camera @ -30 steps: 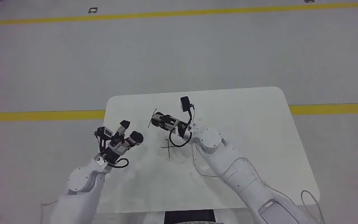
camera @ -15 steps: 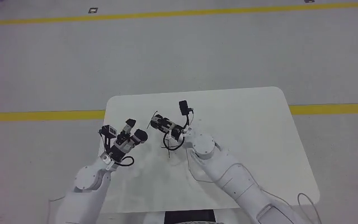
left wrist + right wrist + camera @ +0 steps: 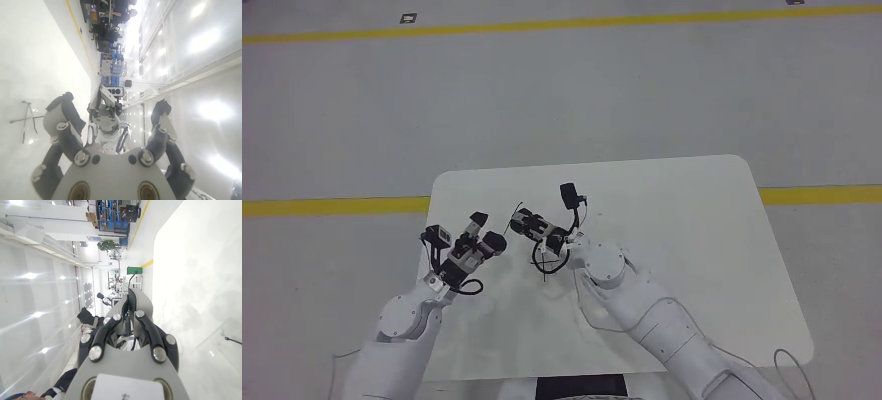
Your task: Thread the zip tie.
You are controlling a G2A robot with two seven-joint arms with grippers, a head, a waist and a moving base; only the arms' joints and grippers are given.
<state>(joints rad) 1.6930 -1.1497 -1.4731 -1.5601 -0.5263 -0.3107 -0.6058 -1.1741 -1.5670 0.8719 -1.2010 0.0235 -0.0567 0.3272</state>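
Right pincer (image 3: 130,295) pressed together on the zip tie (image 3: 131,283) — the black strip pokes out past its tips, held up off the counter (image 3: 692,220), left of centre. Left pincer (image 3: 113,107) is spread wide with nothing in it, just to the left and facing the other, a gap between them.

Here's the danger: that strip looks thin and whippy. Its free end can sway off line, so the left pincer could shut on air, or knock the strip and twist it in the right grip. A loose pinch and it slides out.

Spare ties (image 3: 28,118) lie crossed nearer the robot, on what looks like a clear sheet or bag — in it or on it, can't tell.
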